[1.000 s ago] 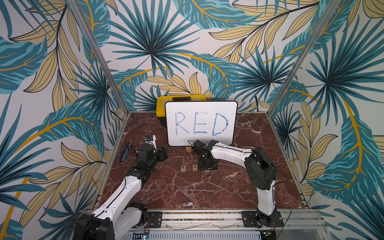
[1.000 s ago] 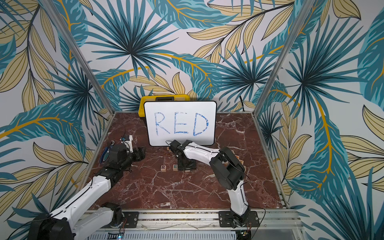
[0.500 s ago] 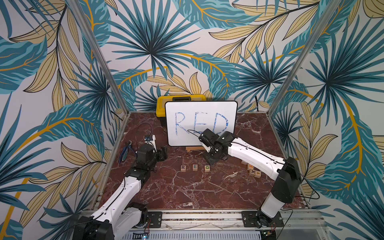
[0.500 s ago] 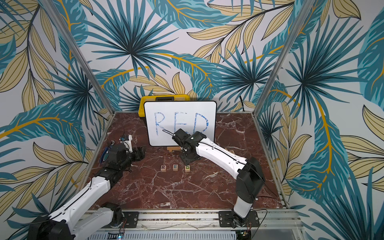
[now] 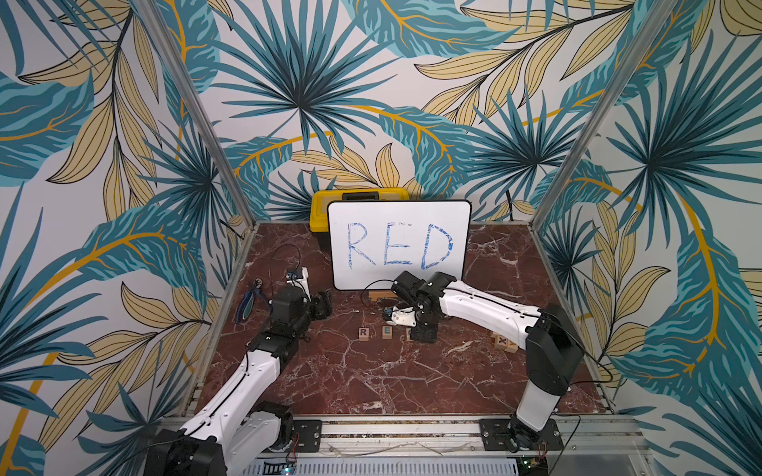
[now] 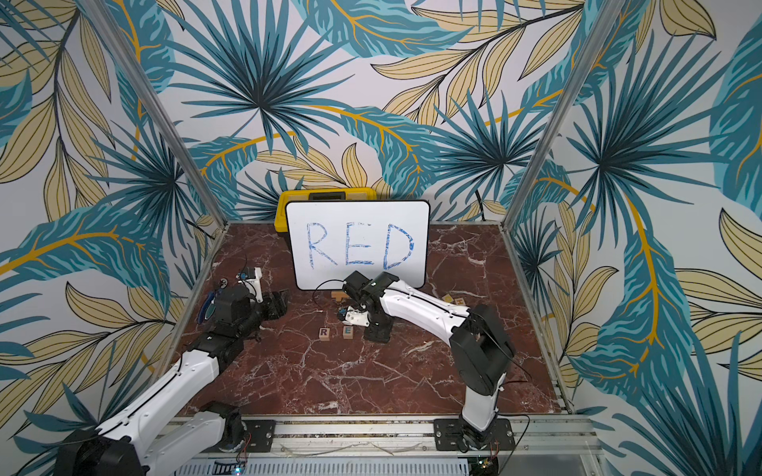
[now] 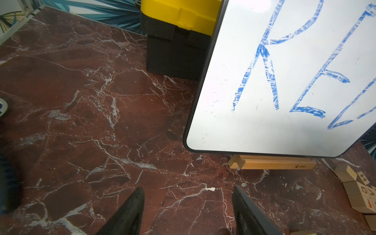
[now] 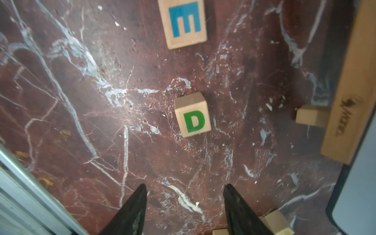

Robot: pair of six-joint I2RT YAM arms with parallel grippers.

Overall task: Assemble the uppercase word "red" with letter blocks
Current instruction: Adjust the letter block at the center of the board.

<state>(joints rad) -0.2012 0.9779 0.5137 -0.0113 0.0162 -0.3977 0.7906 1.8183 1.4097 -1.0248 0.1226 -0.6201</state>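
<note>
Three light-wood letter blocks stand in a row in front of the board. The R block (image 5: 363,333) (image 6: 324,333) is leftmost and the E block (image 5: 387,332) (image 6: 348,331) (image 8: 185,23) sits beside it. The D block (image 8: 192,115), green-lettered, comes after E. In a top view only an edge of the D block (image 5: 408,334) peeks out beside my right gripper (image 5: 422,331) (image 6: 377,331). That right gripper (image 8: 184,188) is open and empty, with D ahead of its fingertips. My left gripper (image 5: 321,307) (image 7: 187,190) hovers open over bare marble, left of the row.
The white board (image 5: 399,243) with RED handwritten in blue leans on a wooden stand (image 7: 272,163) before a yellow toolbox (image 5: 321,206). Several spare blocks (image 5: 505,342) (image 7: 358,193) lie at the right. Blue pliers (image 5: 247,307) lie by the left wall.
The right gripper came off the D block and left it standing beside E. It pulled back toward the board, then came forward again beside D. The left arm has not moved.
</note>
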